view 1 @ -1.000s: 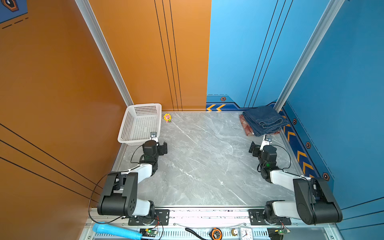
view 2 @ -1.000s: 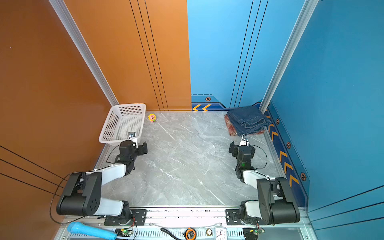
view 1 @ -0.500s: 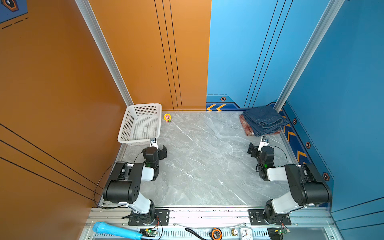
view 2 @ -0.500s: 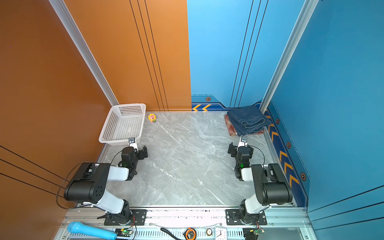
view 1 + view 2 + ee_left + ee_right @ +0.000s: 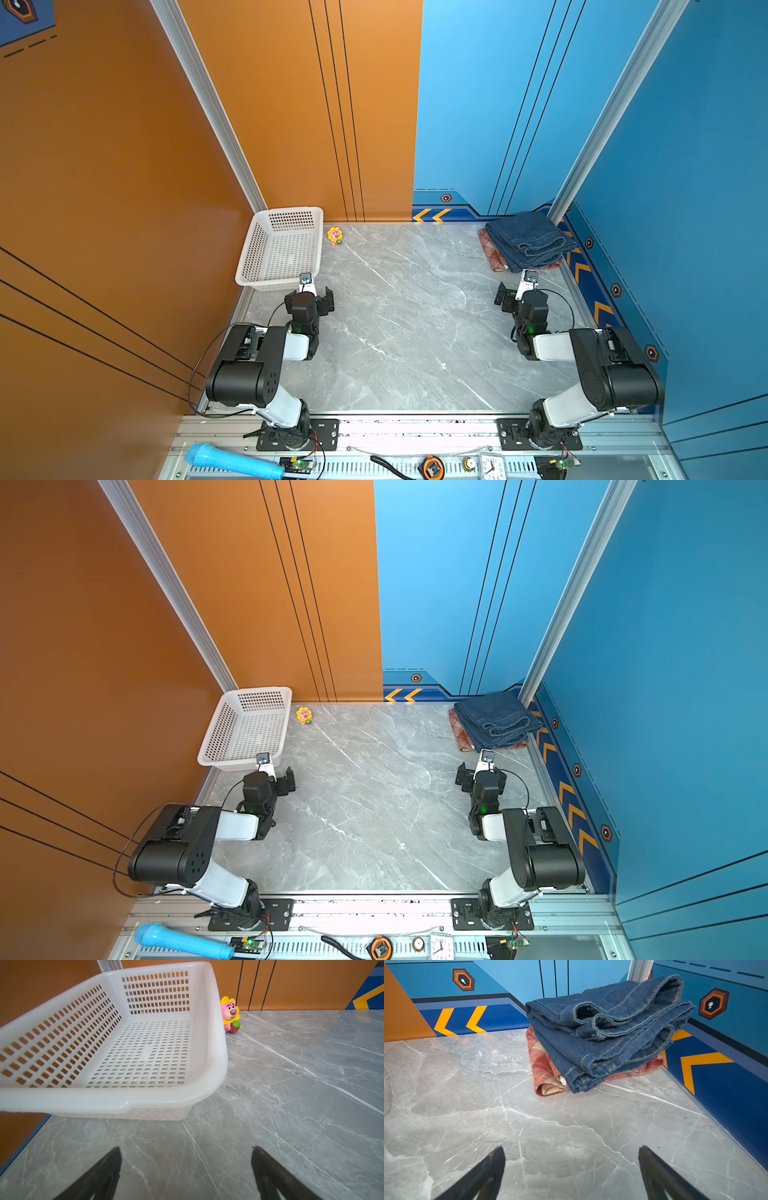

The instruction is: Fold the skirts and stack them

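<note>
- Basket [image 5: 257, 245], white, perforated, sits at the far left corner of the table [image 5: 415, 332], against the orange wall. Both top views show it [image 5: 224, 725]. In the left wrist view it fills the upper left, and only the slotted floor shows inside.
- Left gripper [image 5: 312, 291] is low over the table, just in front of the basket's near edge. Its jaws are spread wide, with bare marble between them in the left wrist view [image 5: 187, 1148]. It holds nothing, and the arm is folded back toward its base.
- Toy [image 5: 335, 235], a small pink bear in yellow petals, stands just beside the basket's far right corner, close to the back wall. The left wrist view also shows it [image 5: 230, 1014].
- Right gripper [image 5: 519, 287] is low over the table near the right edge, and its jaws are also spread wide. In the right wrist view [image 5: 571, 1147] only marble lies between them. It holds nothing and is near the pile but apart from it.
- The skirts are in one pile at the far right corner, against the blue wall. The plaid skirt [image 5: 546, 1072] lies folded at the bottom, with its red and cream edge showing [image 5: 492, 255].
- Denim skirts [image 5: 602, 1032] are folded in several layers on top of it, hems loose at the right [image 5: 523, 241]. I cannot tell where one denim skirt ends and the next begins.
</note>
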`<act>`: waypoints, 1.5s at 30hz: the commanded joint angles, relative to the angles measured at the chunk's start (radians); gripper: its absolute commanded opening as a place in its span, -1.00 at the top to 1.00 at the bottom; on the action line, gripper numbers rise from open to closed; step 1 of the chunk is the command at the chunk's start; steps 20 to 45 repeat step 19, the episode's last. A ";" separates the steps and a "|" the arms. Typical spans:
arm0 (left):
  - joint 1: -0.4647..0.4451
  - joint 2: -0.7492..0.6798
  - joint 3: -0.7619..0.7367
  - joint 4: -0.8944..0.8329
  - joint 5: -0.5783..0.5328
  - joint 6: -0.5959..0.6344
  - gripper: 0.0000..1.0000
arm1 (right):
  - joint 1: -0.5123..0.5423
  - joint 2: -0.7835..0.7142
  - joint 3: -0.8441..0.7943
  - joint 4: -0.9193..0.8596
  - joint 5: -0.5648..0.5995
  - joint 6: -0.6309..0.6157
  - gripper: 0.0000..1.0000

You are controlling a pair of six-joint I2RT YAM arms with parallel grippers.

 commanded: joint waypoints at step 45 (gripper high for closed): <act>-0.007 -0.002 0.006 0.021 -0.019 0.015 -0.96 | -0.003 0.005 0.012 -0.018 -0.012 -0.012 -1.00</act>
